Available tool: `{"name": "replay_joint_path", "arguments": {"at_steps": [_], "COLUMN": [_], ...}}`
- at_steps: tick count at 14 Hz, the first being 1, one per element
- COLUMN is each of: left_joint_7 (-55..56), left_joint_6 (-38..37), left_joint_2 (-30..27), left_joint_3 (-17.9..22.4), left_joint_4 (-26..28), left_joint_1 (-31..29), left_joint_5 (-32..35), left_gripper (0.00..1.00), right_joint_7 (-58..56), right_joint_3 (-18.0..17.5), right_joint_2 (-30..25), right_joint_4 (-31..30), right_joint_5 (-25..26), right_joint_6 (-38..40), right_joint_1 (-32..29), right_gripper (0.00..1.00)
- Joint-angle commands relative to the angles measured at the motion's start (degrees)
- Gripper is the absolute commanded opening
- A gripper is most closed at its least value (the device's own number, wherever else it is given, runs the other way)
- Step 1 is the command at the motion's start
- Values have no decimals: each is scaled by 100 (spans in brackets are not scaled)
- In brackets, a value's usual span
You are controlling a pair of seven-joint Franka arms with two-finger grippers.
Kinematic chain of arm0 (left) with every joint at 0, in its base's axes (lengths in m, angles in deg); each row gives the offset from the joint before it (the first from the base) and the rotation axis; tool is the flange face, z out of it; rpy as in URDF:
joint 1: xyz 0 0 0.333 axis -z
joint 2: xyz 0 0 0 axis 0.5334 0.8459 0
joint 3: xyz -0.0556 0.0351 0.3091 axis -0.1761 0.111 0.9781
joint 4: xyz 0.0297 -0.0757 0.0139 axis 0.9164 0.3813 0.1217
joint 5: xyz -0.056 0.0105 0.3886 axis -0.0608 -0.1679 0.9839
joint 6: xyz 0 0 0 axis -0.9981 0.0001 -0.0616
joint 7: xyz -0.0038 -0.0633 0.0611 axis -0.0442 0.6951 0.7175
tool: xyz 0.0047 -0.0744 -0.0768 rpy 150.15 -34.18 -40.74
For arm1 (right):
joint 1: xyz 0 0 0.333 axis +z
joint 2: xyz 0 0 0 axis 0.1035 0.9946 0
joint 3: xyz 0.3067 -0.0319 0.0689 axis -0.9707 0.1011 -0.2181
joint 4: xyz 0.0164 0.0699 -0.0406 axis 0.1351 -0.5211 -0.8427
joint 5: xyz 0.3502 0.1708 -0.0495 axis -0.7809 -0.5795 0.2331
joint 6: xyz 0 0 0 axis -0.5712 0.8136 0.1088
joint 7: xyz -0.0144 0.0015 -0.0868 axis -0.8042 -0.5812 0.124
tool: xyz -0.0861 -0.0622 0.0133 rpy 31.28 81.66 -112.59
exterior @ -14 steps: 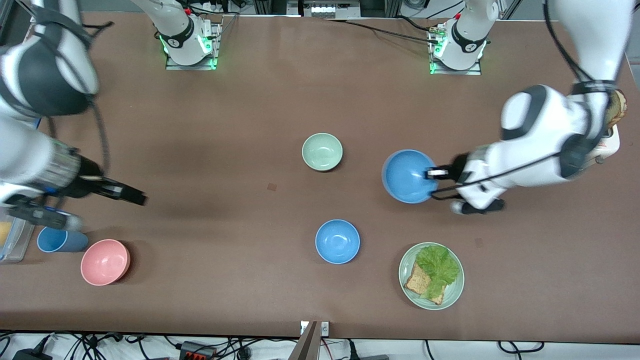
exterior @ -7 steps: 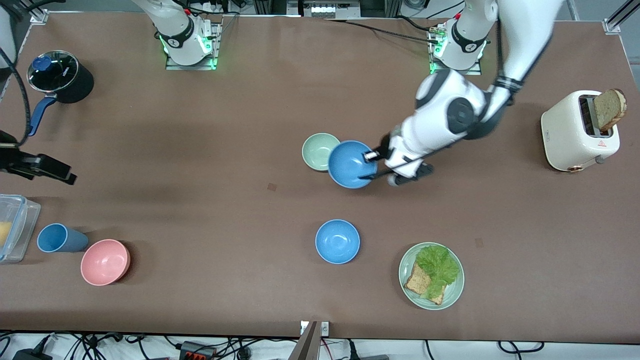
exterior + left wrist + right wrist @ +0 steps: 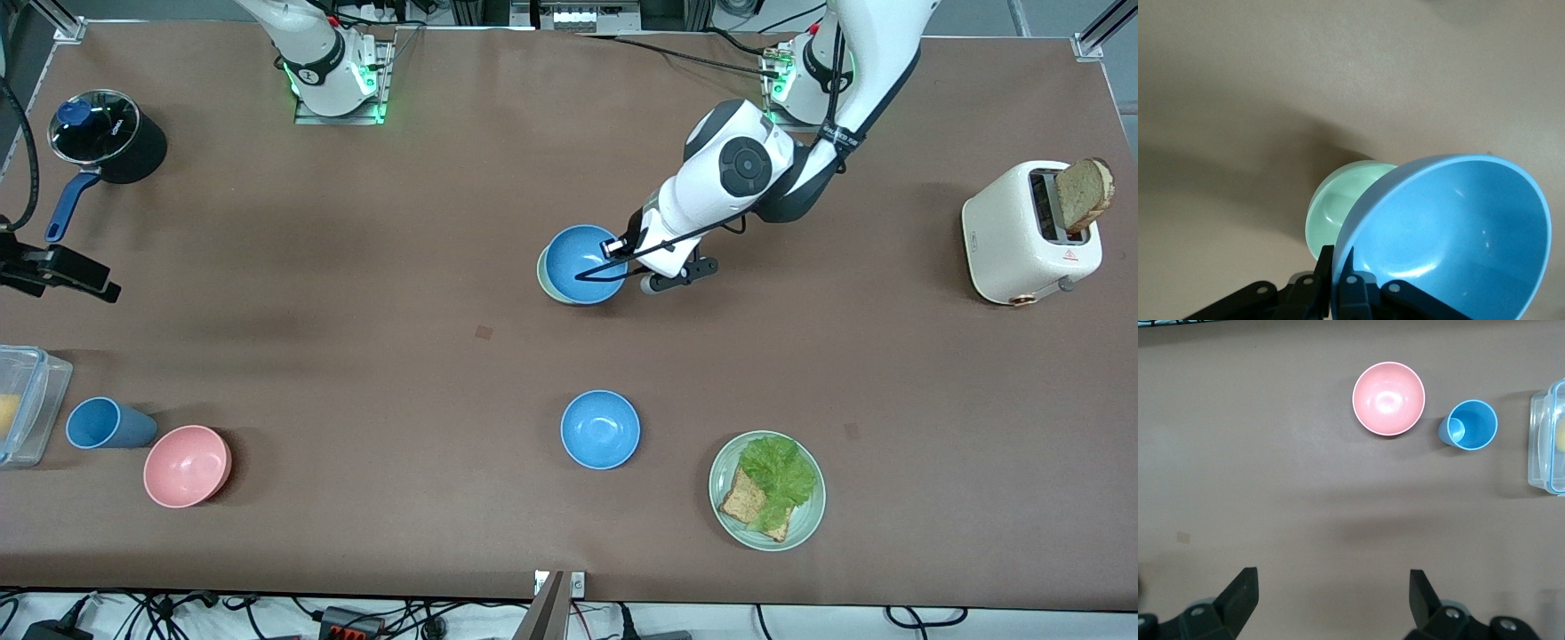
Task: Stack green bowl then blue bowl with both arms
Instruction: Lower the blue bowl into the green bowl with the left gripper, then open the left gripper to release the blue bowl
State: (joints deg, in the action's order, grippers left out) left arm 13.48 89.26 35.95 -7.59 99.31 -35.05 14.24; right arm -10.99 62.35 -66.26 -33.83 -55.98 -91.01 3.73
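Note:
My left gripper is shut on the rim of a blue bowl and holds it, tilted, over the green bowl, of which only a sliver shows in the front view. In the left wrist view the blue bowl overlaps the green bowl, with my left gripper pinching the blue rim. I cannot tell whether the two bowls touch. A second blue bowl sits nearer the front camera. My right gripper is open and empty at the right arm's end of the table; its own view shows the right gripper over bare table.
A pink bowl, a blue cup and a clear container sit at the right arm's end. A black pot stands farther back there. A green plate with lettuce and bread and a toaster are toward the left arm's end.
My left arm has carried the blue bowl toward the right arm's end, from beside the green bowl to over it. My right gripper has pulled back toward its end of the table.

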Motion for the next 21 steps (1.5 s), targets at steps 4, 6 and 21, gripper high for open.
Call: {"name": "replay_joint_path", "arguments": {"at_steps": [4, 6, 21], "left_joint_7": [434, 662, 760], "left_joint_6": [162, 153, -776], "left_joint_2": [383, 454, 490], "left_joint_3": [73, 73, 557], "left_joint_4": [13, -39, -812], "left_joint_1": [123, 255, 476], "left_joint_5": [1351, 1494, 1529], "left_gripper": [0, 0, 45], "right_joint_7": [-142, -142, -80], "right_joint_3": [-35, -35, -79], "right_joint_2": [-877, -939, -1009], "right_joint_4": [-1373, -1390, -1338], "right_joint_5": [312, 313, 321], "right_joint_6": [-551, -507, -216], "right_joint_1": [10, 10, 28], "right_gripper": [100, 100, 100]}}
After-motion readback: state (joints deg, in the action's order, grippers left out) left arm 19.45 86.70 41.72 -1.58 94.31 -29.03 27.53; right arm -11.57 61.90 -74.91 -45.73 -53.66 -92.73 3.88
